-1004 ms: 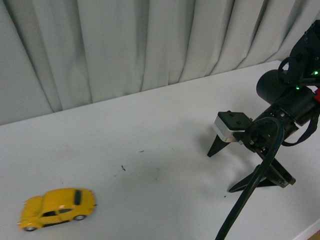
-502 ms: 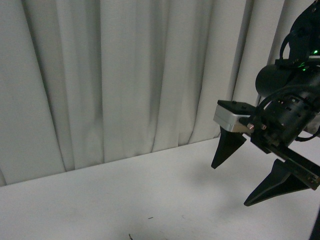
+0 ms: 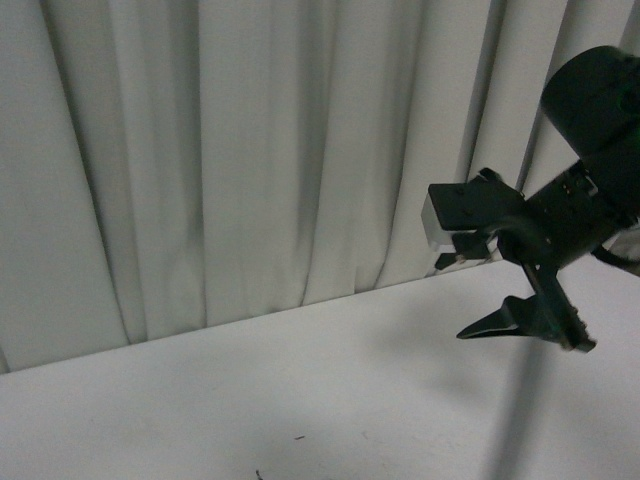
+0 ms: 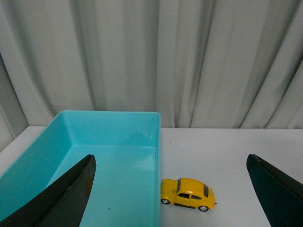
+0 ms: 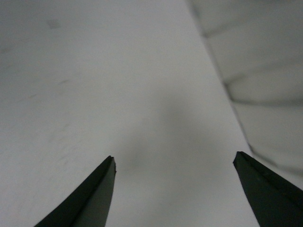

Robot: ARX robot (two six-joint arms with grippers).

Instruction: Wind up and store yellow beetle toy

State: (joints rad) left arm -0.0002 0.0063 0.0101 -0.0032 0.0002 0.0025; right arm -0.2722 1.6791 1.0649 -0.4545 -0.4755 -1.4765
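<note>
Pale curtain (image 3: 250, 150) filling the upper frame, white tabletop (image 3: 300, 400) below, teal bin (image 4: 109, 127) lower left in left wrist view, right jaws and left jaws both released and empty, yellow beetle toy (image 4: 187, 194) lower centre on tabletop just beside bin.

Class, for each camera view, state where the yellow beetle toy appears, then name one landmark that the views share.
Front view: not in it.
Left wrist view: the yellow beetle toy stands on the white table, beside the turquoise bin.
Right wrist view: not in it.
Shared landmark: the grey curtain behind the table.
</note>
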